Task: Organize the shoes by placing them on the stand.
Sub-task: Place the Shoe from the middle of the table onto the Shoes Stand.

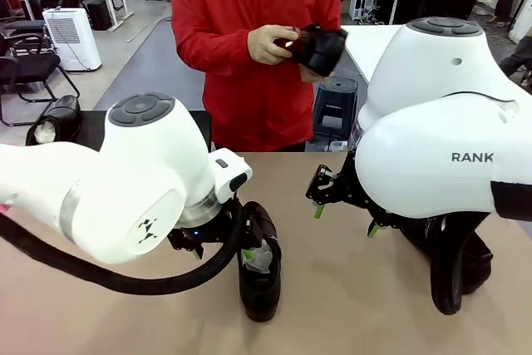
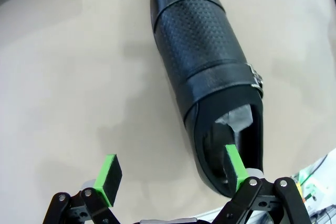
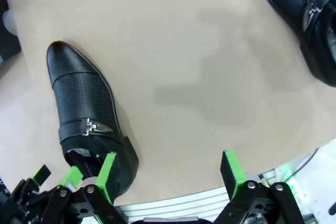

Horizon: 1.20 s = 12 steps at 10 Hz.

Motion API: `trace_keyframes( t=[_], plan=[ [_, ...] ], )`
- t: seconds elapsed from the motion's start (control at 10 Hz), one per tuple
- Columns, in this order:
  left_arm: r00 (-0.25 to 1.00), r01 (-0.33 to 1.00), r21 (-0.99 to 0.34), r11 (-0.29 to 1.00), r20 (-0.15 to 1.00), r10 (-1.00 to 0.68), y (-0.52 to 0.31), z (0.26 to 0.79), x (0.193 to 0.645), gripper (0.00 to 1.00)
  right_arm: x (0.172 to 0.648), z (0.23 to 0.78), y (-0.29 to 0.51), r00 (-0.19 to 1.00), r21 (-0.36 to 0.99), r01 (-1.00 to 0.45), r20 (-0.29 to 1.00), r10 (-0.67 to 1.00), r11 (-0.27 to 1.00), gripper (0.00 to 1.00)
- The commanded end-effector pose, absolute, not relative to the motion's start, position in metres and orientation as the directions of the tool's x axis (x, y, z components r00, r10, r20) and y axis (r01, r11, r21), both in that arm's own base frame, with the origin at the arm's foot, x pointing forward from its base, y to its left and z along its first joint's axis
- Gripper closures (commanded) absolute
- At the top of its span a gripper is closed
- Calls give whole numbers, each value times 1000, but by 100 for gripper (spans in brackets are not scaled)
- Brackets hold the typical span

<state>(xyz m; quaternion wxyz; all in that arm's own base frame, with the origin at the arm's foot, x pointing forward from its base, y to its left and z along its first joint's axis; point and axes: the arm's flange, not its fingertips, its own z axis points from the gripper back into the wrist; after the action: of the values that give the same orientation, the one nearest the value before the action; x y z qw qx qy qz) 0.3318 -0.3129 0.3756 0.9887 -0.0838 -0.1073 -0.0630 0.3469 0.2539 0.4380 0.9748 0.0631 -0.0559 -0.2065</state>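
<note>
Front view: fixed on the near side, between the left arm (image 1: 125,189) and right arm (image 1: 432,122), both close and large in the foreground. Facing across the surface (image 1: 332,305) toward the person (image 1: 249,47) at the far side.

Left wrist view: mounted above the left pincer (image 2: 170,156), aimed steeply down at the surface from close by, with one shoe (image 2: 210,77) large ahead.

Right wrist view: mounted above the right pincer (image 3: 168,161), also aimed down, from a little farther off.

Shared by all three views: that same shoe, near the middle of the surface. Shared by front and right wrist views: a second shoe (image 3: 304,19), at the right.
</note>
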Motion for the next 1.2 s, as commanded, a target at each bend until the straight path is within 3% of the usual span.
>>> trace_keyframes(
  t=[0.0,0.3,0.5,0.8,1.1],
  plan=[
    [975,94,-140,986,214,-62,-327,364,343,0,350,441,252,917,143,376,86,-390,916,0],
    [980,77,-96,992,189,-58,-337,352,350,0,350,441,252,917,143,376,86,-390,916,0],
    [982,95,-72,993,172,-82,-341,344,353,15,350,441,252,917,143,376,86,-390,916,0],
    [980,121,-62,991,167,-109,-349,343,353,51,350,441,252,917,143,376,86,-390,916,0],
    [980,137,-72,988,157,-125,-350,341,354,93,350,441,252,917,143,376,86,-390,916,0]
  ],
)
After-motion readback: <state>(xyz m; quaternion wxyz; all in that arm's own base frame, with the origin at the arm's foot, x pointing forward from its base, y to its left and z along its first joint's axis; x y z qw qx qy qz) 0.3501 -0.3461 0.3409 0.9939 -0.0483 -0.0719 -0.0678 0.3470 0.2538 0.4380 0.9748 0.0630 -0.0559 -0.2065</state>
